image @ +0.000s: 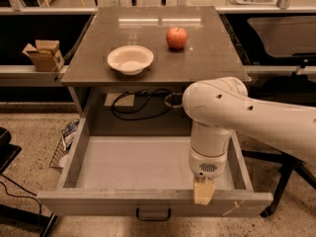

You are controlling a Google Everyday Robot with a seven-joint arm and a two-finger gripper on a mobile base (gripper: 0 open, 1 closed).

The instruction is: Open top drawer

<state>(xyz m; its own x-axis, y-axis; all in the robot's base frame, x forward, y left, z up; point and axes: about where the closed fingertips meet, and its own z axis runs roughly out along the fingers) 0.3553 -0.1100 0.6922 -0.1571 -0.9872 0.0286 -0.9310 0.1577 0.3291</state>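
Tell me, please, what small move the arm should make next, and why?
Probably lift the gripper clear of the top drawer and back away: the drawer stands far out with its whole floor showing, and the gripper sits on the front lip, beside the handle.

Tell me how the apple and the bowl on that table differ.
The apple is red and round; the bowl is white, wider, shallow. The apple sits farther back, right of the bowl. Both rest on the tabletop above the open top drawer, with the gripper at its front edge.
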